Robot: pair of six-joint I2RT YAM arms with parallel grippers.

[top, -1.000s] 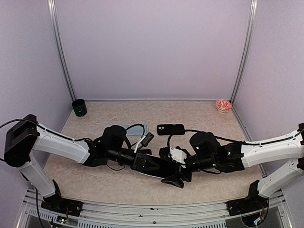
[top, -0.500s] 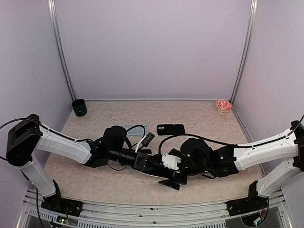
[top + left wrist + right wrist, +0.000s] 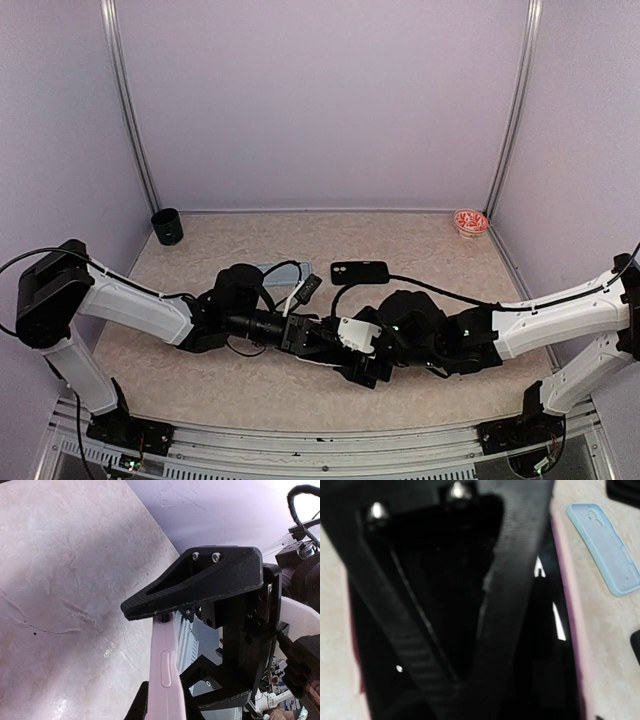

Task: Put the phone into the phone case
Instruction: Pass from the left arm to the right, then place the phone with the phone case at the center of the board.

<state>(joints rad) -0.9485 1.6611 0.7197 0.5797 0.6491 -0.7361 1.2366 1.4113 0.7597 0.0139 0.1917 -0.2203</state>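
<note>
Two claws meet over the near-middle of the table (image 3: 430, 240), and the phone (image 3: 164, 670) is up between them, clear of the surface. My left claw (image 3: 150, 655) looks clamped on it. The left wrist view shows the pink body edge-on, with one finger on its left and one on its right. My right claw (image 3: 362, 362) is pressed in close from the other side. Its own camera is filled with dark finger and the phone's black screen, but the claw has not closed yet.

Neither case has the phone in it yet. The light blue case (image 3: 609, 547) lies flat and open-side up toward the left of centre. The black case (image 3: 359, 272) lies near the middle, toward the far edge. I cannot tell from here which one fits.

I read this step as a regrip or handover. To do it well, I'd keep one claw firmly clamped until the other plainly has both long edges. I'd also keep the fingers off the end that enters the case. Then I'd bring the phone in flat, seat one end first and press down.
</note>
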